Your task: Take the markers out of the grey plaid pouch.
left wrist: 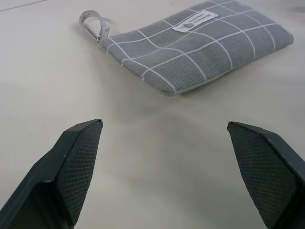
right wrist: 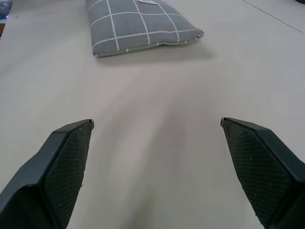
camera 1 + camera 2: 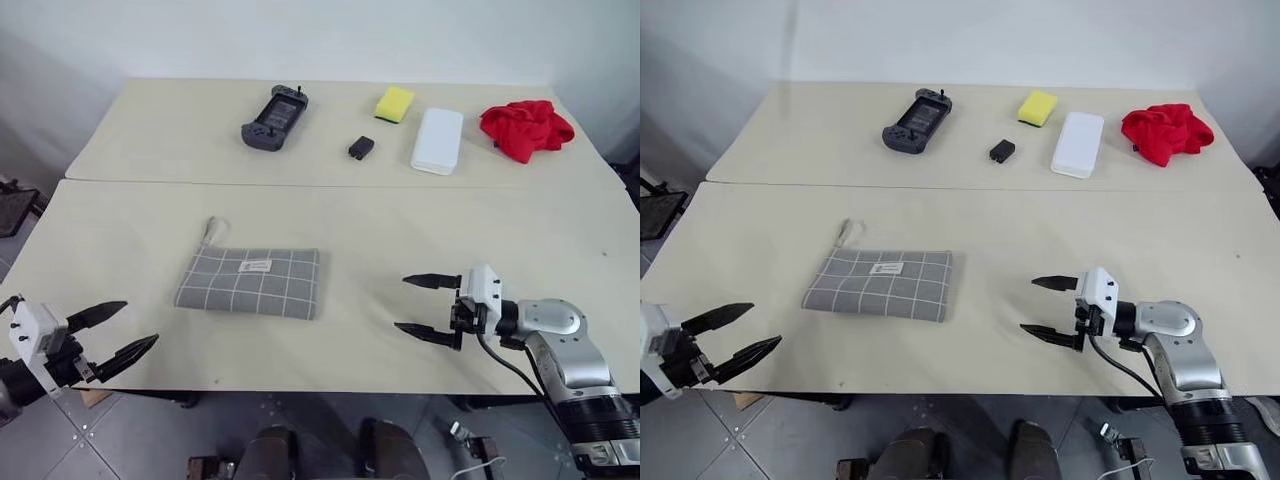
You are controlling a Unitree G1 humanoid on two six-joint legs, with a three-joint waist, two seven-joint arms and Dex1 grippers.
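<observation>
Head views: the grey plaid pouch [image 3: 249,283] lies flat on the near table [image 3: 350,225], left of centre. It is a rectangular woven-fabric item with white grid lines, a small white label [image 3: 255,266] and a pale zip cord [image 3: 213,232] at its far-left corner. The zip appears closed; no markers are visible. The left gripper [image 3: 112,334] hangs at the near-left table edge, fingers spread apart, empty. The right gripper [image 3: 425,306] hangs over the near-right area, pointing left toward the pouch, fingers spread apart, empty. Both are well apart from the pouch.

Far table: a dark game controller [image 3: 274,118], a small black block [image 3: 361,148], a yellow sponge [image 3: 394,103], a smooth white rounded box [image 3: 437,140], and a crumpled red cloth [image 3: 526,127]. Nothing lies between either gripper and the pouch.

Left wrist view: textured black fingertips [image 1: 78,162] stand wide, the pouch beyond them.

Right wrist view: fingertips [image 2: 69,160] stand wide over bare table, the pouch end beyond.
</observation>
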